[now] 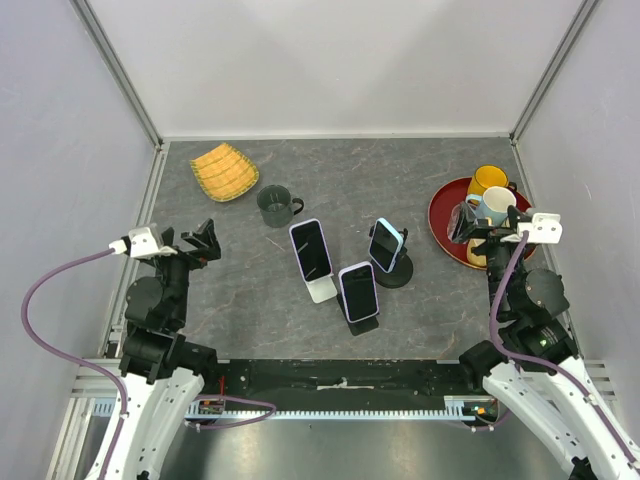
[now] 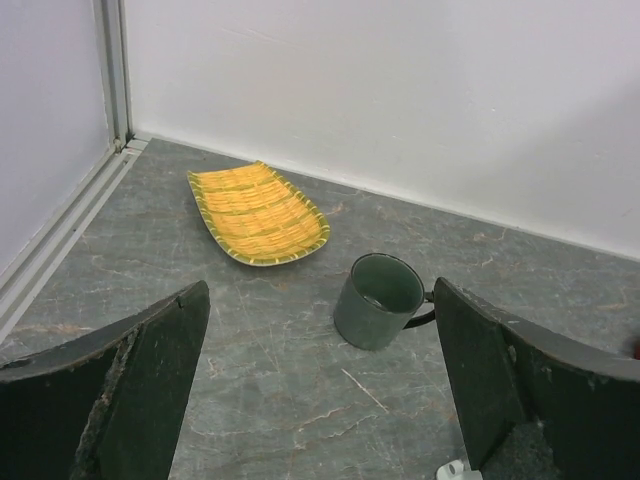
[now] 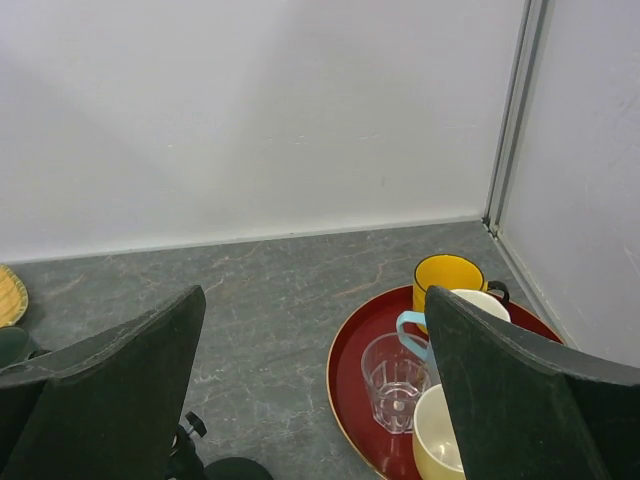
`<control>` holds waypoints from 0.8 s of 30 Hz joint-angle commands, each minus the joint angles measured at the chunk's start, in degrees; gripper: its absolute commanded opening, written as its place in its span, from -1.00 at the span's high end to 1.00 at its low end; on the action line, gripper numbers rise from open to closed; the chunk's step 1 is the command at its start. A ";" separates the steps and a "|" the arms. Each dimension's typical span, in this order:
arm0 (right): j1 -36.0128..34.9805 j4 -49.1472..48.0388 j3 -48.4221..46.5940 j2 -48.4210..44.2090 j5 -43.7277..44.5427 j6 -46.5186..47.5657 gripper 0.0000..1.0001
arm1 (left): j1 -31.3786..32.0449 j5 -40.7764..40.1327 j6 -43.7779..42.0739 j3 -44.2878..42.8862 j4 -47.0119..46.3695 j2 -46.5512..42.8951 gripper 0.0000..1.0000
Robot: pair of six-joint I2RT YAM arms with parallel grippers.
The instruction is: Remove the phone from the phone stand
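three phones propped on stands, long axes near-far; left fingers, right fingers apart.

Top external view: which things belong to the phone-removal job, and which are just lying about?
Job: light-rimmed phone on white stand; second light-rimmed phone on black stand; blue-cased phone on round black stand.
Lying about: yellow woven tray; dark green mug; round red tray holding yellow mug, white mug, clear glass.
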State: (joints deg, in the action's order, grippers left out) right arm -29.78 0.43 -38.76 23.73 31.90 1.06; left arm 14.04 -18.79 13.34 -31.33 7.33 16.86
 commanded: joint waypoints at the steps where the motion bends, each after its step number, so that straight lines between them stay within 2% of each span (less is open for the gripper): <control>1: -0.19 -1.74 0.35 -0.52 1.06 -0.88 -0.96 | -0.51 1.91 -0.34 -1.80 -1.18 -0.60 -1.00; 5: -0.19 -4.46 2.81 -2.01 1.76 -2.62 -0.96 | -0.51 3.49 -0.25 -1.98 -1.09 0.45 -1.00; 10: -0.19 -4.47 2.38 -1.05 -3.94 -2.47 -0.96 | -0.51 5.25 -0.25 -2.86 0.22 2.38 -0.99; 17: -0.28 -0.60 -1.31 4.04 -17.54 -1.41 -0.96 | -0.60 9.11 0.10 -4.88 2.51 7.56 -1.00; 24: -0.19 9.15 -10.70 15.28 -33.88 -1.59 -0.96 | -0.68 15.26 1.33 -8.30 6.72 14.32 -1.00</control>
State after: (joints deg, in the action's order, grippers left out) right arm -29.78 4.67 -43.22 34.04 11.31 -0.60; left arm 13.82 -8.54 13.45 -35.86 11.35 27.49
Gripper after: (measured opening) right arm 0.982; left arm 0.995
